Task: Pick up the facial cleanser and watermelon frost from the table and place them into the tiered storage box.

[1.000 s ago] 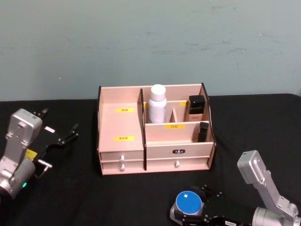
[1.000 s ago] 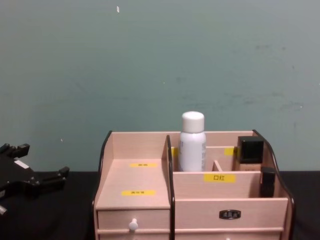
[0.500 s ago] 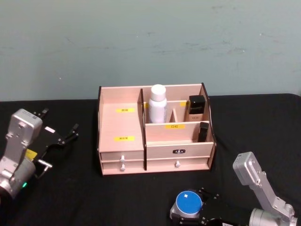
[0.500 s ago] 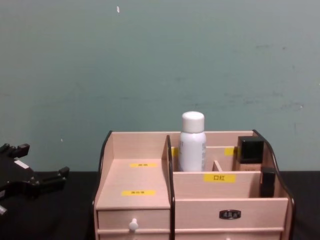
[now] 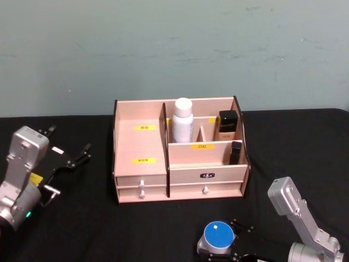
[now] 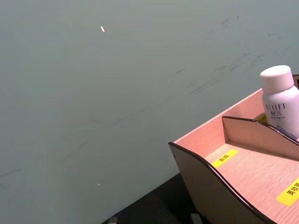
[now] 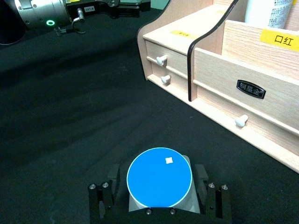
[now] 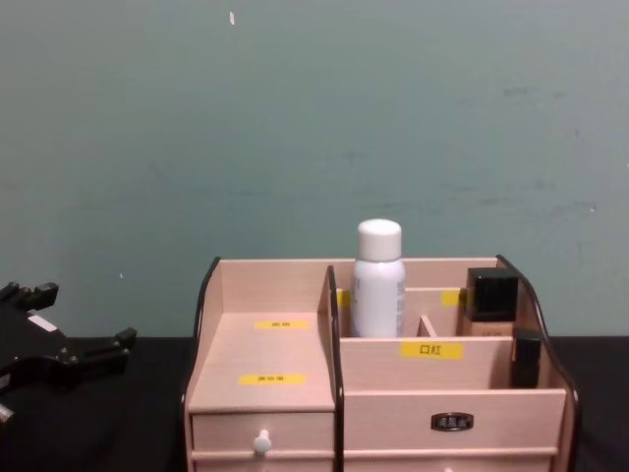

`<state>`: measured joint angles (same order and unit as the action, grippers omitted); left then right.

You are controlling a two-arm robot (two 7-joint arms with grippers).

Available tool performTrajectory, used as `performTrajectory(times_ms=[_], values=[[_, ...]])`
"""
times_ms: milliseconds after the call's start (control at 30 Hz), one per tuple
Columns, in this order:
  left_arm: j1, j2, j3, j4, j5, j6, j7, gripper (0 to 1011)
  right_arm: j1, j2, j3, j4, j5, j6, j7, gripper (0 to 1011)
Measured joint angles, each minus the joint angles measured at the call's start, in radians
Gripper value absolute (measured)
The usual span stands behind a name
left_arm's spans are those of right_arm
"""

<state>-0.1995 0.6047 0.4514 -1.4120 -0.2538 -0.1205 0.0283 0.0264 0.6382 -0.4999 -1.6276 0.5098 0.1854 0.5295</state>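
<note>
Right wrist view looks down on the right jaws open around the watermelon frost [image 7: 159, 178], one black pad [image 7: 114, 179] beside each frosted side and the round blue lid facing up between them. The jar rests on the black tabletop [image 7: 70, 107]. The jar is in front of the tiered storage box [image 7: 219, 60], apart from it, before the lower right drawer with its white knob [image 7: 240, 121]. In the head view the right arm [image 5: 297, 210] comes in from in front of the box and to its right, its jaws reaching across to the jar. The facial cleanser [image 5: 182, 120] stands upright inside the box, in a rear compartment just right of the tall black-edged divider [image 5: 164, 139], its rounded white cap above the back wall. Two black-capped bottles share the right half of the box: a broad one [image 5: 228, 124] at the rear right corner and a slim one [image 5: 235, 153] in the lower tier in front of it. The left jaws are apart and empty, held above the tabletop well to the left of the box and pointing toward it, with the left arm [image 5: 22, 164] behind them.
</note>
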Motion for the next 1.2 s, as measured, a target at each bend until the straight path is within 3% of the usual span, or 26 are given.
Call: performTrajectory(times_ms=[133, 433, 1200], values=[[0.000, 0.000, 0.000, 0.000, 0.000, 0.000, 0.000, 1010, 0.000, 0.000, 0.000, 0.000, 0.000, -0.001, 0.000, 982], [0.000, 0.000, 0.000, 0.000, 0.000, 0.000, 0.000, 1010, -0.001, 0.000, 0.001, 0.000, 0.000, -0.003, 0.001, 807], [0.000, 0.000, 0.000, 0.000, 0.000, 0.000, 0.000, 1010, 0.005, 0.004, 0.006, -0.013, 0.022, -0.017, 0.022, 804]])
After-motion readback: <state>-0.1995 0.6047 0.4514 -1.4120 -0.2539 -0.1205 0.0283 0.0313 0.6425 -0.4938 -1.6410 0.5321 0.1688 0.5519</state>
